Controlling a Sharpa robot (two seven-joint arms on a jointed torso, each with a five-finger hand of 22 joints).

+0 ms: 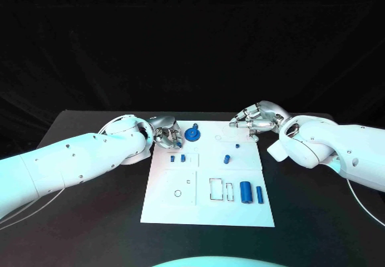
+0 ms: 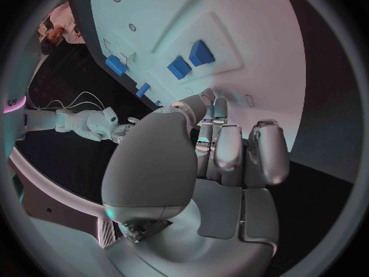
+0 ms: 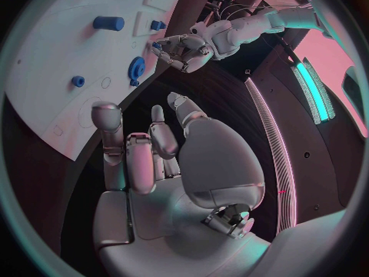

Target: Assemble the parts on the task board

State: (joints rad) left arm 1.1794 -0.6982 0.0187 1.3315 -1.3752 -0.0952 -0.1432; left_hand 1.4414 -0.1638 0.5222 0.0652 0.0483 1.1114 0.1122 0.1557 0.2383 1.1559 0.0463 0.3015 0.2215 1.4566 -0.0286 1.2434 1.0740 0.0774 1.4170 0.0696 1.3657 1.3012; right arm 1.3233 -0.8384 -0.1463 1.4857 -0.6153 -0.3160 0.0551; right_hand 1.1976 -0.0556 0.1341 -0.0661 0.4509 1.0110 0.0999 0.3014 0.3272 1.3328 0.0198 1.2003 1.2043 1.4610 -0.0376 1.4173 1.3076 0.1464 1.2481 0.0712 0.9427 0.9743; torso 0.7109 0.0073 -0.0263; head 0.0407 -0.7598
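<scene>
White board (image 1: 172,208) lies in the middle of a black tabletop (image 1: 88,222), long side running away from the robot.

At about ten o'clock from the board's centre, the left hand (image 1: 166,135) sits at the board's far left corner. Its fingers are curled in together, and I cannot tell whether they hold anything. In the left wrist view the hand (image 2: 223,148) hangs over the board's edge with its fingers bent.

Just beside that hand, at about eleven o'clock, a blue gear (image 1: 192,134) sits on the board. Below it, two small blue pegs (image 1: 177,158) stand side by side left of centre. Near the centre is another small blue piece (image 1: 228,158). At about five o'clock, a thick blue cylinder (image 1: 245,192) and a thin blue rod (image 1: 259,193) lie side by side, upright on the page, beside an outlined rectangular slot (image 1: 216,189).

At about one o'clock, the right hand (image 1: 258,119) hovers at the board's far right corner, its fingers loosely curled and apart, holding nothing visible.
</scene>
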